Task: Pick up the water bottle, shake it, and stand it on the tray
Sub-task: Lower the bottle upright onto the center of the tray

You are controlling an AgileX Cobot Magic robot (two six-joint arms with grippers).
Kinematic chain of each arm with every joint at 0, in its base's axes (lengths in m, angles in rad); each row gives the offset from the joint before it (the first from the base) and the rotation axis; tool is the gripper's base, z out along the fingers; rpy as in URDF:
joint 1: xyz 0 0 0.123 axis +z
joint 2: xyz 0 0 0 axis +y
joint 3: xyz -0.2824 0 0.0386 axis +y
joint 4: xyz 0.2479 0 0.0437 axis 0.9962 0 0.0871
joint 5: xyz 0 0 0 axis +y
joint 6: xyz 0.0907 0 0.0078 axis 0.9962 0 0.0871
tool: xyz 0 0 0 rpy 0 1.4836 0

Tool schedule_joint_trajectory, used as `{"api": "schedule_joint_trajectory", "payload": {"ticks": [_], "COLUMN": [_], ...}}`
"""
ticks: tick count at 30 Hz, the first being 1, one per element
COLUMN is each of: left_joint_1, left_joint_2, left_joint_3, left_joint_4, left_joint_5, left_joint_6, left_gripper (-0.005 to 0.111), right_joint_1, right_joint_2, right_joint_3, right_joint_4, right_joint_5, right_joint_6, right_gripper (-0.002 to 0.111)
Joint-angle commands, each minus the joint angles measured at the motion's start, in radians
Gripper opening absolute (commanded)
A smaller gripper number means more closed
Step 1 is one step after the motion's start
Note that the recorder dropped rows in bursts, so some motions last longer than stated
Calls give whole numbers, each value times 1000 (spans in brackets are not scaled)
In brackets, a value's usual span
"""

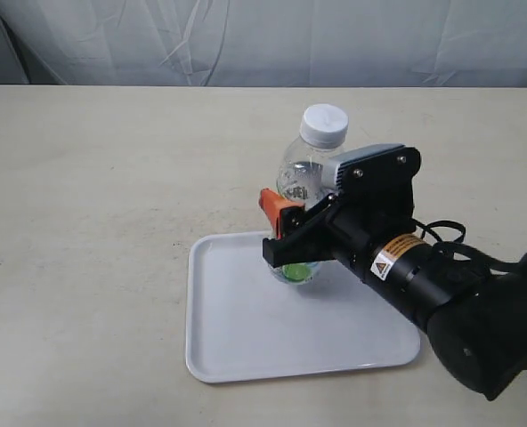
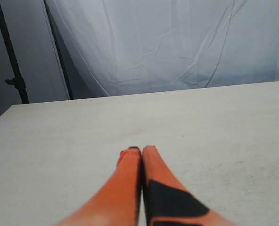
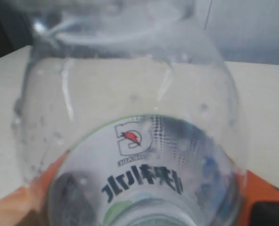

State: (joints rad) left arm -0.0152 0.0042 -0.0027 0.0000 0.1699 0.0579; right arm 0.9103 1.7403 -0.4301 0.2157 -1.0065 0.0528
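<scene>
Soft, even light with faint shadows; up close, the water bottle is blurred.

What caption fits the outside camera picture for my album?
The right end effector grips the bottle over the white tray.

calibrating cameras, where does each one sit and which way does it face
Exterior: off-arm, raised, looking down at the flat glossy white tray, small clear plastic water bottle, right gripper.
Left wrist: on left arm, facing across beige table toward white curtain; shut left gripper shows.
Right wrist: against the bottle; orange fingers show.
Shared: exterior and right wrist see the bottle.
</scene>
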Motion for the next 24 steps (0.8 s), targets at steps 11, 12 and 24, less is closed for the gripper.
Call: {"api": "schedule_joint_trajectory", "payload": {"ticks": [11,12,24], "left_joint_1": [-7,-7,-7], "left_joint_2": [-4,-4,-4], "left_joint_3": [3,3,3], "left_joint_4": [0,0,6], "left_joint_5": [-14,-14,-12], "left_joint_6": [-3,-3,-3], "left_gripper": [2,2,2], "right_joint_1": [0,0,0], "right_joint_2": [69,69,69], "right_joint_3": [-2,-2,-4], "right_joint_4": [-85,-85,-121], "right_joint_5": [-17,-17,2], "right_joint_6": [54,54,54], "right_gripper": [-1,-1,101]}}
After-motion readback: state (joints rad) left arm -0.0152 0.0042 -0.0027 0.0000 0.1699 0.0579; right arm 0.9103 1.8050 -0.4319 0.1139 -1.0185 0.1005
